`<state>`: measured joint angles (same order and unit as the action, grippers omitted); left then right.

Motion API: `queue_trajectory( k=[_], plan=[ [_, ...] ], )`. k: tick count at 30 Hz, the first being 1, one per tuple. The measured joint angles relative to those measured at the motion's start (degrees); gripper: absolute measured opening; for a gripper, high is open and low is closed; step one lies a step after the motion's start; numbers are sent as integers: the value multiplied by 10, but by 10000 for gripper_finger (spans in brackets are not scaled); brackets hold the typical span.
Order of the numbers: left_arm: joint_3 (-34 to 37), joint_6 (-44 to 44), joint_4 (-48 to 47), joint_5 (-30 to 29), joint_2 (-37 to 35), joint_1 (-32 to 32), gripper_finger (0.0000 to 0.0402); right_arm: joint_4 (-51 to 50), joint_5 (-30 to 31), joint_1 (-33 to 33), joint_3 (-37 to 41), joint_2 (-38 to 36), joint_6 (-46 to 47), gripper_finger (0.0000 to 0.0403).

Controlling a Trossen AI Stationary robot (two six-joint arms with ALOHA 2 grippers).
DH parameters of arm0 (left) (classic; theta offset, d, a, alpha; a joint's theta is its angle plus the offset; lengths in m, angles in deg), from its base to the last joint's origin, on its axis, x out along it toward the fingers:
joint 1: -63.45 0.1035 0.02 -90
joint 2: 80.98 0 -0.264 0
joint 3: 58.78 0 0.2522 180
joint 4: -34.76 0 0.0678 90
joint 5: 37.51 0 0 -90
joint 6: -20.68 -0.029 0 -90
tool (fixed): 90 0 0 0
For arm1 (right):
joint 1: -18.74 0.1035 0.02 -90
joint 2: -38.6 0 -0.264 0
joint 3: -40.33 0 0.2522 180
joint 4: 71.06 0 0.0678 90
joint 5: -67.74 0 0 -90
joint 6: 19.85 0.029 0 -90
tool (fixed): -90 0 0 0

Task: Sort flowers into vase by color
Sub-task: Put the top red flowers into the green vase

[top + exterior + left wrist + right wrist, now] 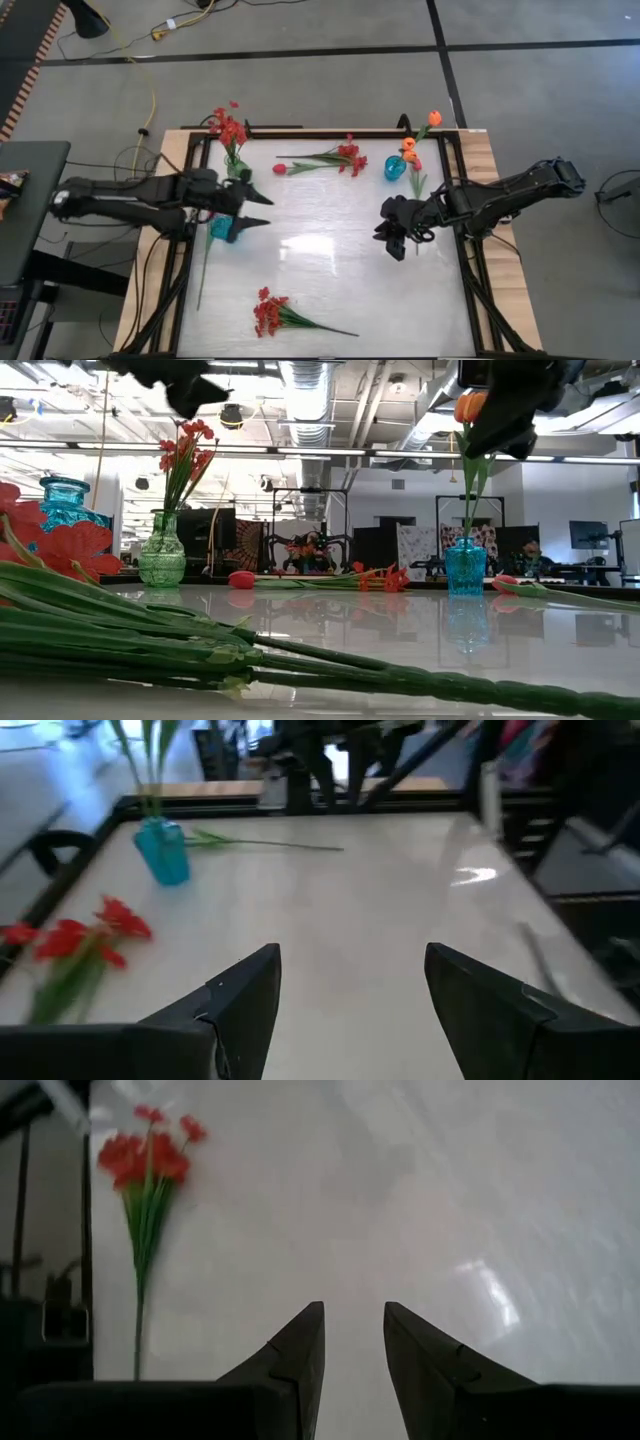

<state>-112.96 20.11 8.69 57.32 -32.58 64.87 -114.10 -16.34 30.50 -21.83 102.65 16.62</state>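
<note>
A green glass vase (pixel 235 166) (pixel 162 560) at the far left holds red sprays (pixel 228 127). A blue vase (pixel 395 167) (pixel 465 570) (pixel 163 851) at the far right holds orange tulips (pixel 408 146). A red spray with a red-pink tulip (pixel 322 160) lies flat between the two vases. A second red spray (pixel 270 313) (pixel 148 1155) lies near the near edge. My left gripper (pixel 262 211) (pixel 350 982) hovers open and empty beside a teal vase (pixel 222 229). My right gripper (pixel 393 242) (pixel 353 1330) hangs over bare table, narrowly open and empty.
A pink tulip (pixel 417 164) lies beside the blue vase. A long stem (pixel 204 270) runs along the table's left side. The black frame rails (pixel 470 270) border the white table. Bare white surface (pixel 320 250) lies between the two grippers.
</note>
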Motion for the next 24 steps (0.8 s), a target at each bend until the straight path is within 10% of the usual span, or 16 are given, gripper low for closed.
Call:
queue_trajectory(
  k=[9, 24],
  plan=[
    [-255, -47, -101, -180, 275, -27, 238, 10, -4, -2, 0, 0, 80, 132],
    [-590, -99, -260, -166, 645, 144, 238, 14, 0, -2, 0, 0, -3, 132]
  ],
)
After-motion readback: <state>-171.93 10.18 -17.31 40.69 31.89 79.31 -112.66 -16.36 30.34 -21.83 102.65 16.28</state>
